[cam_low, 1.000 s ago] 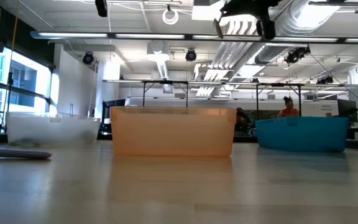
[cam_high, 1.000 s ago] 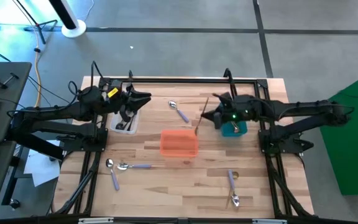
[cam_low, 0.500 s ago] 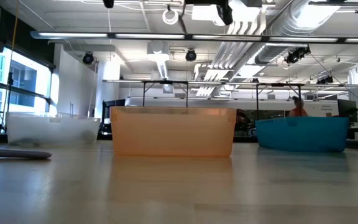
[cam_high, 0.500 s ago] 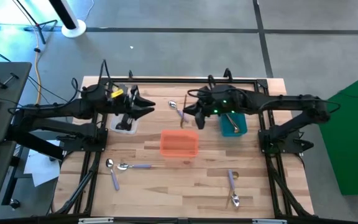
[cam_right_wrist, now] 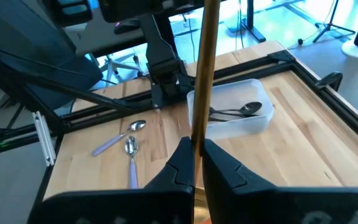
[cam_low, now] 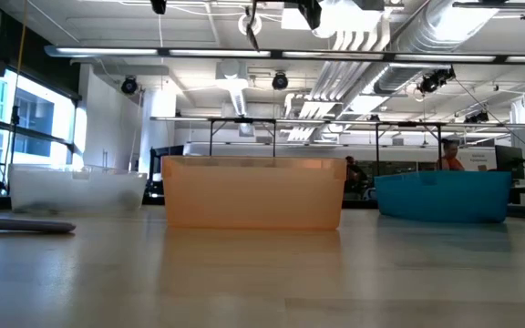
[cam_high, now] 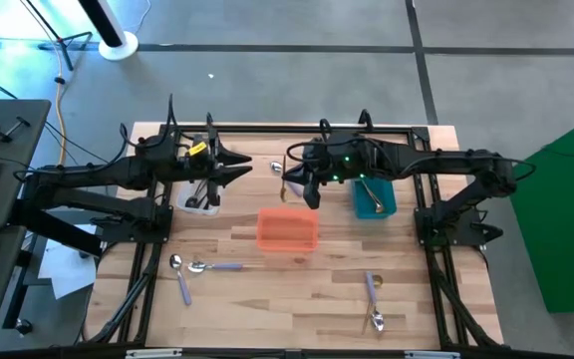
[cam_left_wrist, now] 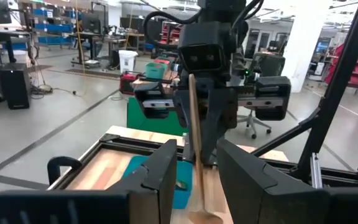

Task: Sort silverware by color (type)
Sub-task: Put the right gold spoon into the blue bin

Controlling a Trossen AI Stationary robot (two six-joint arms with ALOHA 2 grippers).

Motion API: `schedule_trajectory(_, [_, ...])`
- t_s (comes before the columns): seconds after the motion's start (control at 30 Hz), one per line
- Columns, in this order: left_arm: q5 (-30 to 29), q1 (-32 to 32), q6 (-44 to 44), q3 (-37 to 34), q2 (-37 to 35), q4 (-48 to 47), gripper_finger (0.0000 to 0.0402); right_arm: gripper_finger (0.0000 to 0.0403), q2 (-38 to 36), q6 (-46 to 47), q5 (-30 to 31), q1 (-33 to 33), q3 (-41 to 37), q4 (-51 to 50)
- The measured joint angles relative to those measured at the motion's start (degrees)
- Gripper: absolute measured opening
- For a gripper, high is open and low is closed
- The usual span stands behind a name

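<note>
My right gripper [cam_high: 304, 185] is shut on a gold spoon [cam_left_wrist: 195, 149] and holds it in the air beyond the orange bin's [cam_high: 287, 229] far side. My left gripper [cam_high: 243, 172] is open, points level at the spoon and stays short of it. In the left wrist view its fingers [cam_left_wrist: 166, 168] stand on either side of the spoon. Black spoons lie in the clear bin [cam_right_wrist: 229, 113]. Lavender-handled spoons lie on the table at the near left [cam_high: 212, 266], the near right [cam_high: 372, 289] and the far middle [cam_high: 277, 168]. My right gripper pinches the gold spoon's handle [cam_right_wrist: 196, 142] between its two fingers, about midway along it. The fingers come from the table's right, slanting a little downward, and lie across the handle. The spoon stands nearly upright and clear of the table, its bowl [cam_left_wrist: 204, 216] at the lower end.
The teal bin [cam_high: 375, 197] sits under my right arm and holds something gold. The clear bin [cam_high: 199, 195] sits under my left arm. Black frame rails run along the table's edges. A person walks in the room behind [cam_low: 448, 155].
My right gripper has carried the gold spoon up and toward the table's left, from beside the teal bin to just in front of my left gripper. It has rolled on the way, and the spoon has gone from slanting to nearly upright. My left gripper has rolled about its own axis.
</note>
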Motion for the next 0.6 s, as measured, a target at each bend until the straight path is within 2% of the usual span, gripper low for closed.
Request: schedule_trajectory(0.6, [0.1, 0.02, 0.09, 0.0, 0.0, -0.1, 0.0106, 0.0, 0.0, -0.01, -0.02, -0.5, 0.0, -0.25])
